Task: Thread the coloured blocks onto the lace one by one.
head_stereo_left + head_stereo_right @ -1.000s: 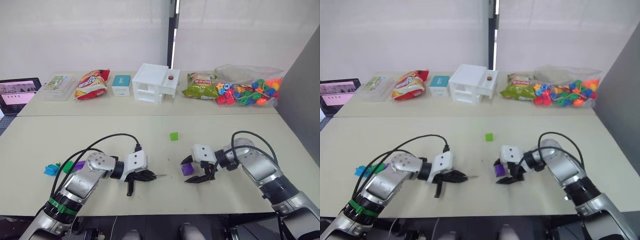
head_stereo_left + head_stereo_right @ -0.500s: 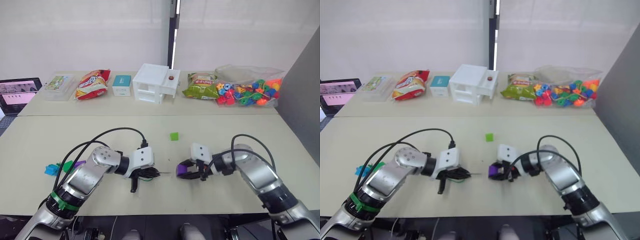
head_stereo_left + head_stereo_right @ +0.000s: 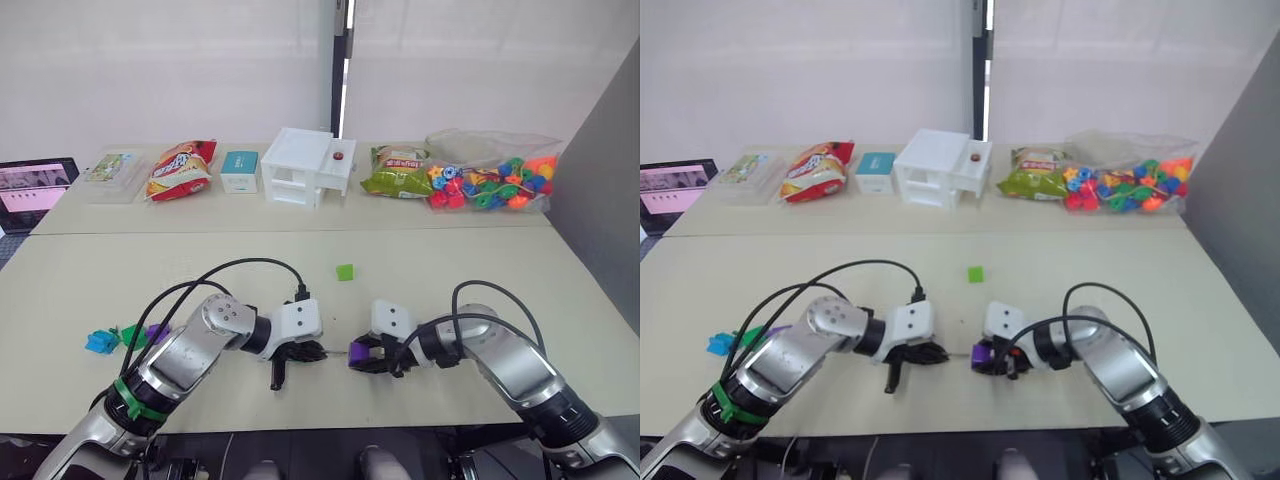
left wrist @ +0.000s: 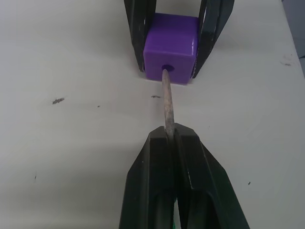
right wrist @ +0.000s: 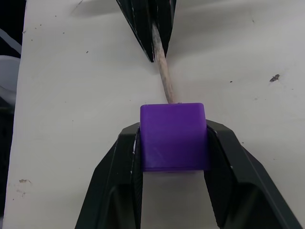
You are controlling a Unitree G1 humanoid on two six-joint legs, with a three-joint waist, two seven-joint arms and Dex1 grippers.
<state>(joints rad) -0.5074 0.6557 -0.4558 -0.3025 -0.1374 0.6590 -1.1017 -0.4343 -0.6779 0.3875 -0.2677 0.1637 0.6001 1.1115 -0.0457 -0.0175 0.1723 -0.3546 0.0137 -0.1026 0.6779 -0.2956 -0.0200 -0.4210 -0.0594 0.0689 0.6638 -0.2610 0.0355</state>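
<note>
One lace tip pointing into purple block hole

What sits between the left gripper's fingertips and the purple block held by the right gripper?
The lace's stiff tip alone: pinched by the left gripper, it enters the purple block in the left wrist view.

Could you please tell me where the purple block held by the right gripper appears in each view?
Left eye view: purple block, low centre.
Right eye view, low centre.
Left wrist view, top centre.
Right wrist view, centre.
Shared landmark: the lace tip entering its hole.
</note>
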